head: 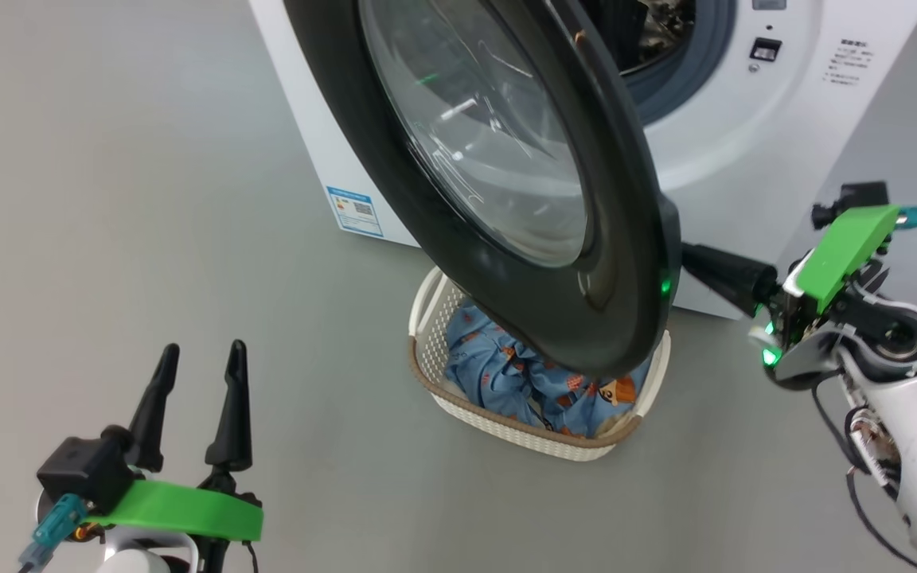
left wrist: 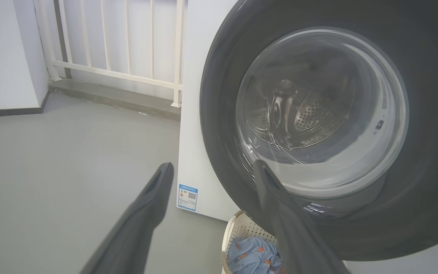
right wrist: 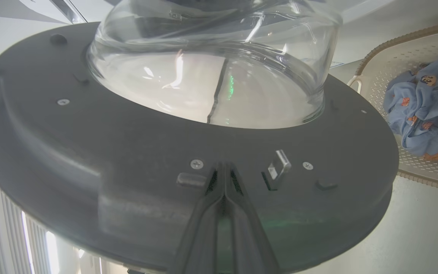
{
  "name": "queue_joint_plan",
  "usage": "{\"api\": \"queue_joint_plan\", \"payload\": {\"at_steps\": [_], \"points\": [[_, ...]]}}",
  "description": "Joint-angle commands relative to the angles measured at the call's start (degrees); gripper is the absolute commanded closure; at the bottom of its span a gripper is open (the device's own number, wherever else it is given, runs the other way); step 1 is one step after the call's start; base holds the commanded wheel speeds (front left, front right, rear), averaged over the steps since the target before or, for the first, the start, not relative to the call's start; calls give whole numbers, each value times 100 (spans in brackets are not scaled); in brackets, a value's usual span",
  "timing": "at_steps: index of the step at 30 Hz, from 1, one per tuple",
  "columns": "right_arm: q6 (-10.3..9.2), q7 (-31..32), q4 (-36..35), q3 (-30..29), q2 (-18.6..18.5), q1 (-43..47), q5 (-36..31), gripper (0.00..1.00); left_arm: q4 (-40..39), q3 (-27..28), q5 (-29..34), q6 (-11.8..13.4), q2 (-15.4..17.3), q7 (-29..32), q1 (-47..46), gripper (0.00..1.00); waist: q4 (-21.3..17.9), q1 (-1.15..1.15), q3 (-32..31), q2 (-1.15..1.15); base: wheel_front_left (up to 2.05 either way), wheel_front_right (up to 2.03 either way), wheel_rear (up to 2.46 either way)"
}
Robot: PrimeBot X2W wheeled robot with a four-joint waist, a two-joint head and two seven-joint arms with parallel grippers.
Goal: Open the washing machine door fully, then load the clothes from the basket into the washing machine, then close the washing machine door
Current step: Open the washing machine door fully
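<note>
Grey smooth floor (head: 108, 239) carries all items. Nearest, the left gripper (head: 204, 346) hangs at lower left, its two dark fingers spread apart, holding nothing and clear of everything.

Beyond it, a small cream-white perforated plastic basket (head: 458, 402) with a brown woven-look rim stands on the floor before the machine. Light blue printed clothes (head: 498, 366) lie bunched inside it.

The large round washing machine door (head: 626, 239), with a glossy black ring and a bulging clear glass window, stands partly open. Its lower edge overlaps the basket in the head view.

The right gripper (head: 693, 261) has its fingers pressed together, gripping nothing. Its tips appear to touch the door's inner face beside a metal latch hook (right wrist: 278, 167); contact is not certain.

Behind stands the big white front-loading washing machine (head: 745, 143), with a grey gasket (head: 705, 64) and a blue label sticker (head: 355, 211) at its lower corner. Farthest back is a white railing (left wrist: 120, 57).
</note>
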Motion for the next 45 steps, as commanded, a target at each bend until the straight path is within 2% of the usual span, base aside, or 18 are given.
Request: {"api": "queue_joint_plan", "payload": {"at_steps": [1,32,45], "points": [[48,59,-237,11,120,32,76,100,-83,218,75,-12,137,-37,-10,0,99,0,-88,0,0,0,0],[48,614,-346,-358,998,895,251,100,87,292,237,-12,84,-37,218,0,1008,0,-675,0,0,0,0],[48,737,-188,-249,1226,670,137,100,-38,496,300,-11,42,-37,287,0,1084,0,-588,0,0,0,0]]}}
